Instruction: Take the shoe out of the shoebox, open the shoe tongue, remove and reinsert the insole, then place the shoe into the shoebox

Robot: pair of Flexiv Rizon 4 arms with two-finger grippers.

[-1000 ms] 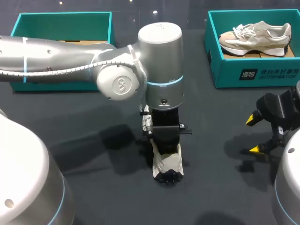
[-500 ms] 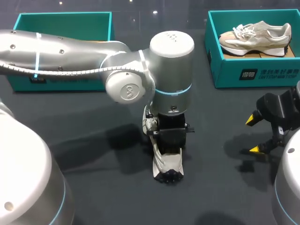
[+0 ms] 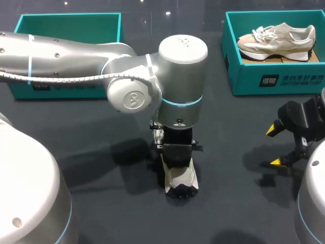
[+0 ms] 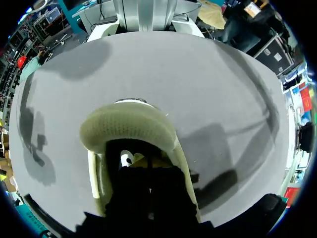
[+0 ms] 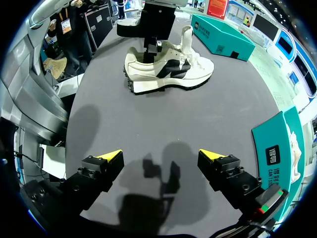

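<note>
Left gripper (image 3: 176, 151) is found lowered into the heel opening of the shoe (image 3: 181, 181), in the lower middle of the head view. It is closed, with its end inside the collar. The right gripper (image 3: 274, 146) is recorded open and holding nothing, at the lower right of that view, well apart from the shoe.

The shoe is seen resting on its sole on the table (image 3: 117, 213), outside both boxes, with the tongue raised. One teal shoebox (image 3: 68, 23) is noted at the upper left. A second shoebox (image 3: 274, 79) at the upper right is occupied by another shoe (image 3: 277, 40).

The shoe is judged light, with a soft upper and a padded collar that is expected to yield under pressure. The sole is judged stiffer and less slippery. A hold across the sole sides or the heel counter is advised for lifting. The insole is presumed thin and floppy, so a pinch at its heel edge is recommended.
</note>
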